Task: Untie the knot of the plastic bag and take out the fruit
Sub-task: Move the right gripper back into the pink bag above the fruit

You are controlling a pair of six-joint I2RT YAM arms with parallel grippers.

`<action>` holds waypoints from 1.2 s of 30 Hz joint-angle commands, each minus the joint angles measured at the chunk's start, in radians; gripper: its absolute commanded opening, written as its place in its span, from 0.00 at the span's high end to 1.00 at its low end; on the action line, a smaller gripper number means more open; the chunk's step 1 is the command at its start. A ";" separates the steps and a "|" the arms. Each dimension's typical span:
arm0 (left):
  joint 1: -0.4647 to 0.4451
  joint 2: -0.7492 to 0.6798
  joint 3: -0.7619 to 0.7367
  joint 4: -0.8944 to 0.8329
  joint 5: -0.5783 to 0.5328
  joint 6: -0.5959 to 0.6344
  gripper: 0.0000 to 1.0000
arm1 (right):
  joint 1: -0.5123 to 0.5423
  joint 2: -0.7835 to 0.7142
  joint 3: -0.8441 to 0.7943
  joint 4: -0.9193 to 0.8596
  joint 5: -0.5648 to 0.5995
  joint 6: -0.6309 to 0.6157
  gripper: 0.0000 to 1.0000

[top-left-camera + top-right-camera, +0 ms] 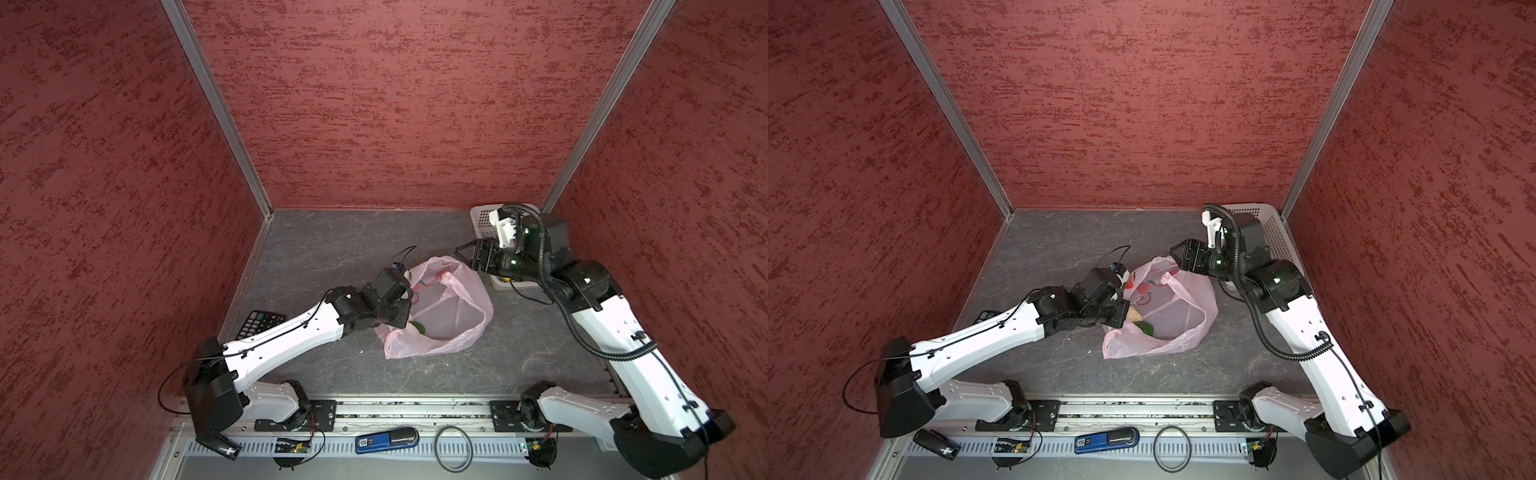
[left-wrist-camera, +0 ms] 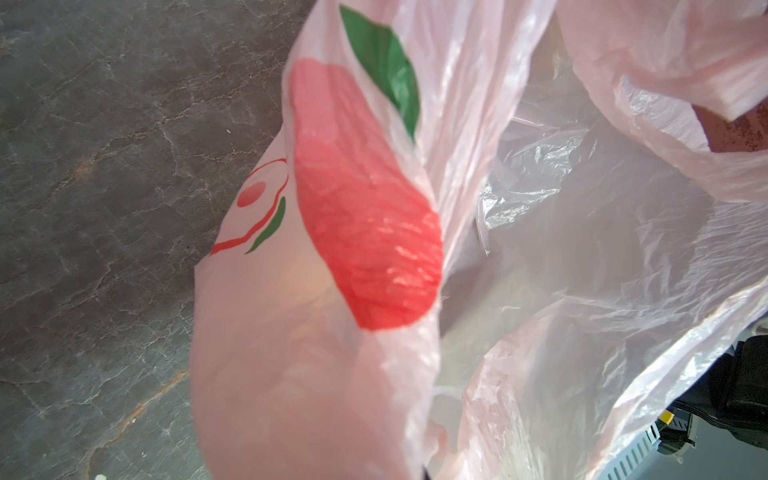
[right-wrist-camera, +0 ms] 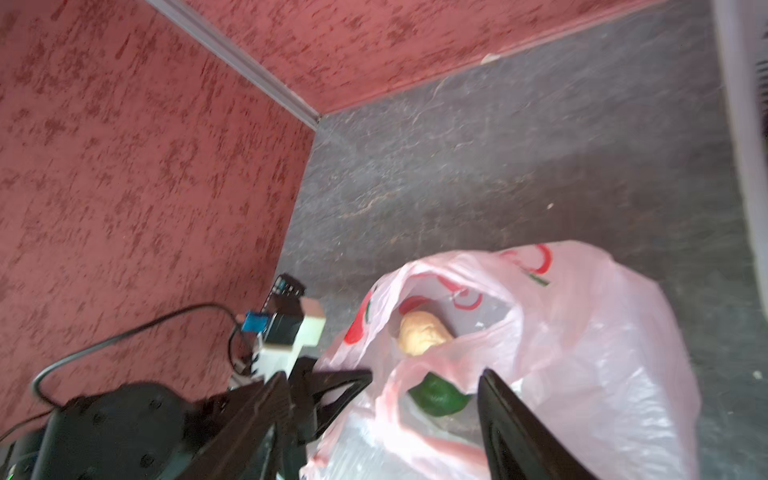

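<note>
The plastic bag [image 1: 457, 316] [image 1: 1183, 324] lies mid-table, pale pink with red and green print, its mouth gaping open. The knot shows in no view; a loose handle strap [image 3: 432, 365] crosses the opening. Inside lie two pieces of fruit, one cream [image 3: 424, 332] [image 1: 1133, 313] and one green [image 3: 438, 399] [image 1: 417, 329]. My left gripper [image 1: 409, 305] [image 1: 1125, 309] is shut on the bag's left rim. In the left wrist view the bag [image 2: 291, 332] covers its jaws. My right gripper [image 1: 461, 255] [image 1: 1174, 255] [image 3: 380, 374] hovers open above the bag's far right edge, holding nothing.
A white perforated basket [image 1: 480, 218] [image 1: 1275, 232] stands in the back right corner, behind my right arm. A black calculator [image 1: 259, 324] lies under my left arm. A blue device [image 1: 386, 440] and a black ring [image 1: 453, 449] rest on the front rail. Red walls enclose three sides.
</note>
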 commanded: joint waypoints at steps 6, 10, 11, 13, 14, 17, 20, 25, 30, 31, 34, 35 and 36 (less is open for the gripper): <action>-0.009 -0.002 0.015 0.025 -0.019 -0.013 1.00 | 0.223 -0.047 -0.010 -0.043 0.066 0.132 0.28; -0.017 -0.006 0.011 0.023 -0.027 -0.022 1.00 | 0.313 -0.063 -0.117 0.024 0.107 0.130 0.28; -0.017 -0.007 0.010 0.021 -0.029 -0.026 1.00 | 0.335 -0.061 -0.141 0.039 0.127 0.117 0.28; -0.020 -0.012 0.006 0.016 -0.034 -0.032 1.00 | 0.374 -0.047 -0.176 0.050 0.158 0.088 0.28; -0.020 -0.014 0.005 0.014 -0.036 -0.037 1.00 | 0.392 -0.041 -0.197 0.061 0.178 0.076 0.28; -0.025 -0.016 0.001 0.006 -0.040 -0.045 1.00 | 0.426 -0.033 -0.275 0.103 0.226 0.051 0.28; -0.027 -0.019 0.002 -0.003 -0.043 -0.050 1.00 | 0.433 -0.032 -0.353 0.145 0.276 0.022 0.29; -0.029 -0.020 0.005 -0.013 -0.046 -0.052 1.00 | 0.451 -0.029 -0.450 0.203 0.378 -0.075 0.29; -0.027 -0.009 0.019 -0.012 -0.048 -0.044 1.00 | 0.454 0.002 -0.492 0.251 0.428 -0.174 0.29; -0.027 -0.009 0.022 -0.011 -0.048 -0.045 1.00 | 0.455 0.009 -0.498 0.261 0.435 -0.189 0.29; -0.027 -0.009 0.023 -0.008 -0.049 -0.043 1.00 | 0.456 0.045 -0.518 0.290 0.445 -0.213 0.29; -0.027 -0.009 0.022 -0.008 -0.047 -0.043 1.00 | 0.455 0.062 -0.526 0.300 0.441 -0.217 0.29; -0.027 -0.010 0.022 -0.010 -0.045 -0.044 1.00 | 0.456 0.080 -0.534 0.313 0.434 -0.218 0.29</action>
